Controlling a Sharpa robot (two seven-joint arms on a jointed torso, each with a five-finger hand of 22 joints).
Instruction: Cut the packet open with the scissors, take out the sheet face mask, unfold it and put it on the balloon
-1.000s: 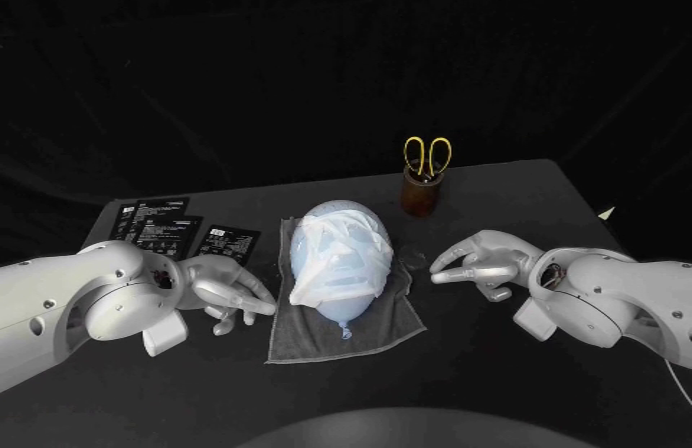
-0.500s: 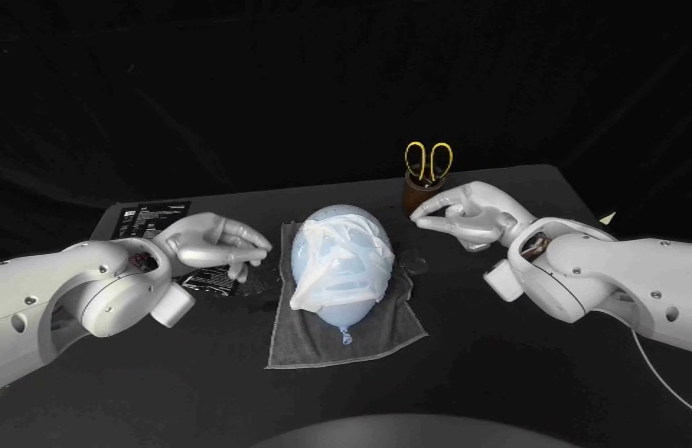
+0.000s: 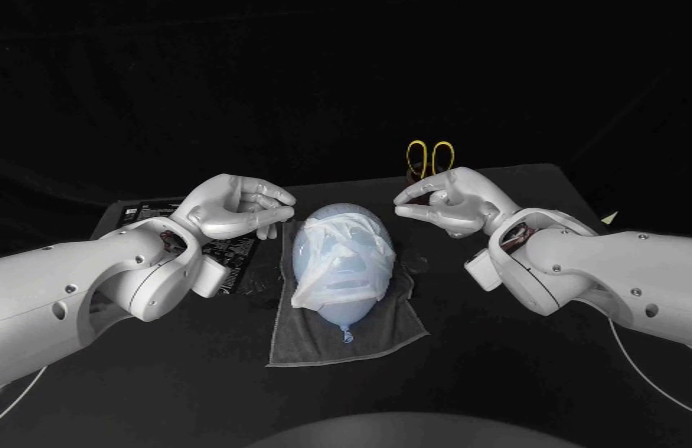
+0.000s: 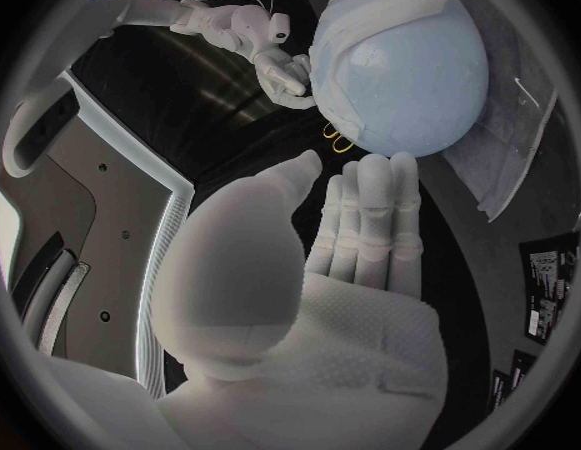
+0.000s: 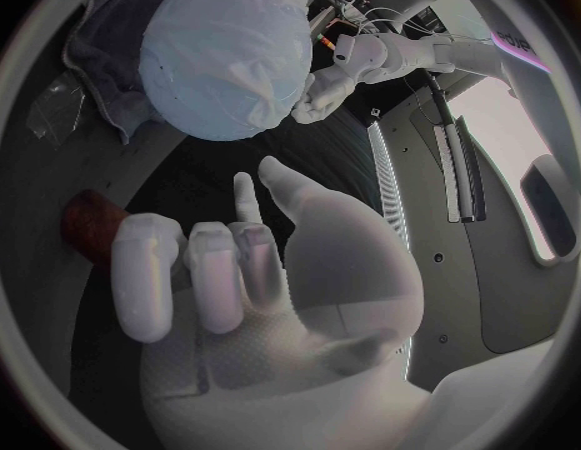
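Observation:
A pale blue balloon [image 3: 343,258] lies on a grey towel [image 3: 353,330] at the table's middle, its knot toward me. The white sheet mask [image 3: 335,268] is draped over it; the mask [image 4: 378,10] also shows in the left wrist view. My left hand [image 3: 235,206] hovers just left of the balloon's far end, fingers loosely bent, holding nothing. My right hand [image 3: 450,200] hovers to the right of that end, empty, thumb and a finger near each other. The yellow-handled scissors [image 3: 428,156] stand in a brown holder [image 5: 90,225] behind the right hand.
Black packets [image 3: 152,211] lie at the table's back left, partly behind my left arm. A torn clear wrapper [image 5: 53,110] lies beside the towel [image 5: 109,30]. The holder stands close behind my right hand.
Both hands have moved from above the table beside the towel slightly up and away from me, to either side of the balloon's far end. Balloon and mask have not moved.

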